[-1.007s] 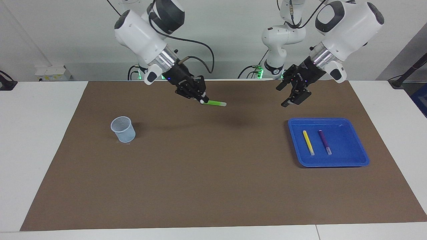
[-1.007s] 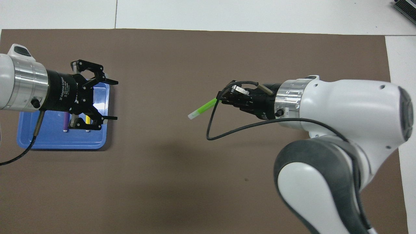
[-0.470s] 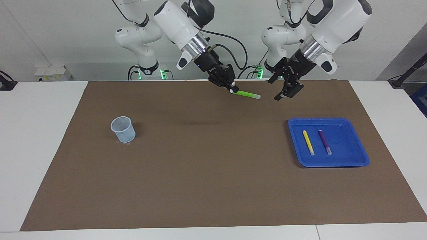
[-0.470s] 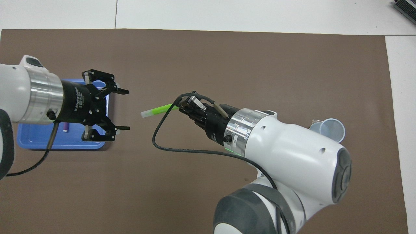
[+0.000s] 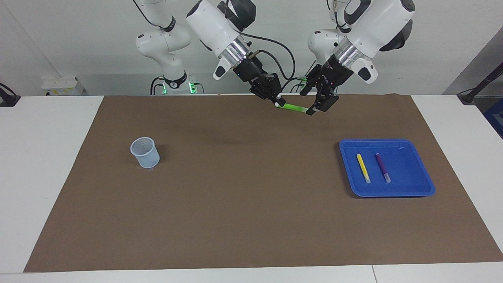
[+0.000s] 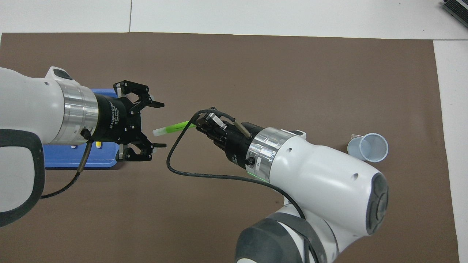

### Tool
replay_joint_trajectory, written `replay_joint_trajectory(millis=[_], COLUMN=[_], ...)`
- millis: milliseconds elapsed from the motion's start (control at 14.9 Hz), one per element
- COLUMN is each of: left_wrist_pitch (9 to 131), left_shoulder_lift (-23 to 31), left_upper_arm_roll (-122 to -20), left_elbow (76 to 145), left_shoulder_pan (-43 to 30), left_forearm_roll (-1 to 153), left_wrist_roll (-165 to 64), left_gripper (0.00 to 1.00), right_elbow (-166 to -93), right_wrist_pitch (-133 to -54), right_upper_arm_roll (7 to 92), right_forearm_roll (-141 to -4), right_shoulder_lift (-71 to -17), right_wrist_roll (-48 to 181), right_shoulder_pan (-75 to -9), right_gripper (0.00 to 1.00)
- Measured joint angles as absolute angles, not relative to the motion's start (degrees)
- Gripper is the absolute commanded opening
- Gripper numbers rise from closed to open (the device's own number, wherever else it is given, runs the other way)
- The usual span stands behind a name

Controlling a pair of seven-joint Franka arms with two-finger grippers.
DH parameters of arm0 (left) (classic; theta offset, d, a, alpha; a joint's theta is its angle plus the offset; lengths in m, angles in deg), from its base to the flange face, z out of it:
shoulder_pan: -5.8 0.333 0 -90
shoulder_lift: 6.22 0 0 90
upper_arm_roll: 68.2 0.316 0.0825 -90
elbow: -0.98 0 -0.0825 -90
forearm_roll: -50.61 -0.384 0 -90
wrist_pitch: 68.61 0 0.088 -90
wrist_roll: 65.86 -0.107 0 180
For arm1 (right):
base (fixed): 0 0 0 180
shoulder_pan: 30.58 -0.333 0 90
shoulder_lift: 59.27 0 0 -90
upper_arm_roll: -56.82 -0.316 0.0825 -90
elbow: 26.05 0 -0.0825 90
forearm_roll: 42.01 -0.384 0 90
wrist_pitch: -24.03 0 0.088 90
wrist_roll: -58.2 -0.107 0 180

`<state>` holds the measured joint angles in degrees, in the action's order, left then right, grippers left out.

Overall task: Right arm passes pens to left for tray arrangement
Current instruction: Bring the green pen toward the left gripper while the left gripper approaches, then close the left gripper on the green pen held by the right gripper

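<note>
Right gripper [image 5: 278, 103] [image 6: 199, 126] is up over the brown mat [image 5: 251, 204] [image 6: 256, 65], pinched tight on the green end of the green pen [image 5: 292, 107] [image 6: 173, 127]. The pen sticks out roughly level from its fingertips toward the left gripper [image 5: 314, 104] [image 6: 158, 125].

Left gripper is also in the air, fingers spread wide. The pen's pale whitish tip sits between its two fingers; can't tell if it touches either one.

Blue tray [image 5: 408, 191] [image 6: 58, 162] is on the mat toward the left arm's end, partly under the left wrist from overhead. Yellow pen [image 5: 363, 168] and purple pen [image 5: 382, 167] lie in it side by side, apart.

Translucent cup [image 5: 145, 152] [image 6: 367, 147] stands upright on the mat, well clear of the right gripper, at the right arm's end.
</note>
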<state>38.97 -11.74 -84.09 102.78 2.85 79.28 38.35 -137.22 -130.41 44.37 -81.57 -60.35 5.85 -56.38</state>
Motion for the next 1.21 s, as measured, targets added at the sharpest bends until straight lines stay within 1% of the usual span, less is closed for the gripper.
replay_joint_trajectory(millis=[134, 336, 537, 738, 872, 1208], left_wrist_pitch=[41.8, 48.0, 49.5, 49.6, 49.7, 49.7], left_shoulder_lift=[-11.7, -11.9, -12.3, -12.7, -13.0, -13.1], left_upper_arm_roll=[-84.1, -84.2, -84.2, -84.2, -84.2, -84.2], left_elbow=[103.2, 106.0, 107.5, 107.9, 107.9, 108.0], left_shoulder_pan=[2.1, -0.6, -1.8, -2.3, -2.4, -2.9], left_forearm_roll=[76.8, 74.4, 74.3, 74.3, 74.3, 74.3], left_wrist_roll=[43.1, 48.8, 50.2, 51.2, 51.2, 51.3], left_gripper=[0.92, 0.92, 0.91, 0.74, 0.55, 0.55], right_elbow=[-137.3, -137.4, -137.4, -137.5, -137.5, -137.5], right_wrist_pitch=[-130.4, -130.4, -130.4, -130.4, -130.4, -130.4], right_upper_arm_roll=[44.4, 44.4, 44.4, 44.5, 44.5, 44.5], right_forearm_roll=[-81.6, -81.6, -81.6, -81.6, -81.6, -82.9], right_shoulder_lift=[-60.4, -60.3, -60.4, -60.3, -60.3, -60.3], right_wrist_roll=[5.8, 5.8, 5.8, 5.8, 5.8, 5.8], right_shoulder_pan=[-56.4, -56.4, -56.4, -56.4, -56.4, -56.4], right_gripper=[0.0, 0.0, 0.0, 0.0, 0.0, 0.0])
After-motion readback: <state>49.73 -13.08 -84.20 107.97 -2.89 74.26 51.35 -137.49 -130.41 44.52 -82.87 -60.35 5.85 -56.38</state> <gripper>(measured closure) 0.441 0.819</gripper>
